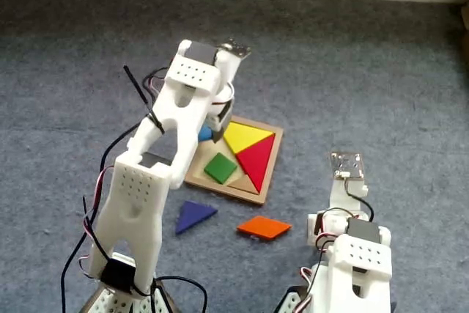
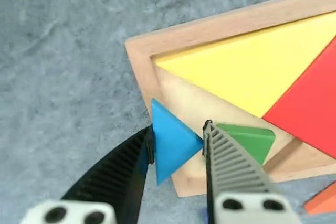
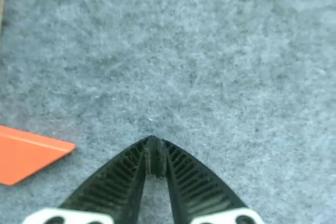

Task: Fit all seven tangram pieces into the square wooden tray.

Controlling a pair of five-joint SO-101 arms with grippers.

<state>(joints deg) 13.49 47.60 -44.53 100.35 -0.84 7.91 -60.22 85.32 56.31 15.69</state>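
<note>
Blue triangle (image 2: 172, 144) (in left pincer (image 2: 179, 129))

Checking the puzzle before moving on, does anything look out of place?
Nothing damaged. The blue triangle, gripped in the left claw, overlaps the tray rim, not inside. The purple triangle and orange piece lie outside on the carpet.

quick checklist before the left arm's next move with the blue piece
1. Grip: left jaws shut on blue triangle: ok.
2. Blue triangle fully inside the tray: not ok, it overlaps the rim.
3. Bare tray floor between yellow triangle and green square: ok.
4. Right jaws away from the tray, shut over the carpet: ok.
5. Orange parallelogram and dark blue triangle lying free on the carpet: ok.
6. Seventh piece located: cannot tell.
</note>
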